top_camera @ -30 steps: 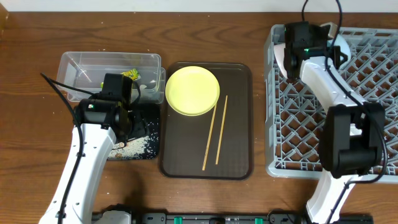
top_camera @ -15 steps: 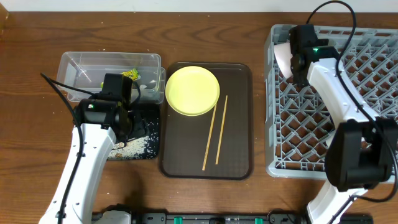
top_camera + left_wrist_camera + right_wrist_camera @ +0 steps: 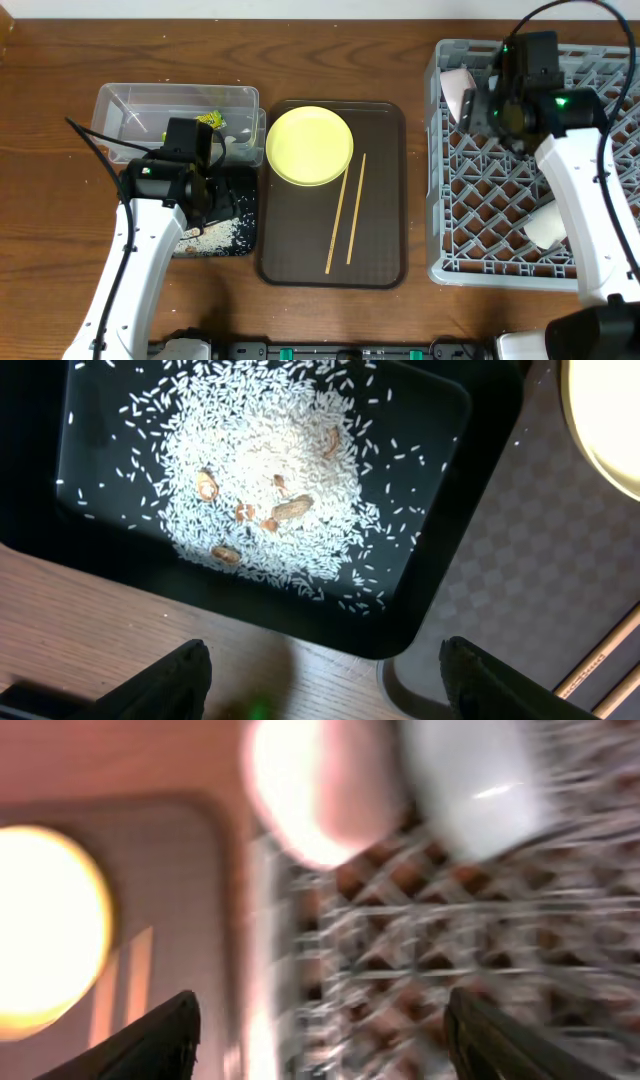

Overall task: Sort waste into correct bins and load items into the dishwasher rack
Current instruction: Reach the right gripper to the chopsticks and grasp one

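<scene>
Dishwasher rack [image 3: 470, 205] is noted at the right of the table [image 3: 40, 200]. The dark brown serving tray [image 3: 380, 200] is placed at centre. The clear tub [image 3: 130, 100] is seen at far left, and the black tray [image 3: 445, 530] is set just in front of it, partly covered by the left arm.

The yellow plate [image 3: 309, 146] is laid flat on the far half of the serving tray. A pale pink bowl [image 3: 455, 92] is tipped on its side in the rack's far left corner. A pale object [image 3: 547, 225] is lodged nearer the front of the rack, half hidden by the right arm; its kind cannot be told.

Chopsticks [image 3: 338, 218] are laid side by side on the serving tray, just beside the plate. The wrapper [image 3: 208, 119] is seen inside the tub. Rice [image 3: 270, 490] is spread over the black tray, with a few brown bits [image 3: 290, 508] among it.

Left gripper [image 3: 322, 660]: held above the black tray's edge, fingers spread wide, nothing gripped. Right gripper [image 3: 320, 1010]: held over the rack near the bowl, view blurred, fingers wide apart, nothing between them.
</scene>
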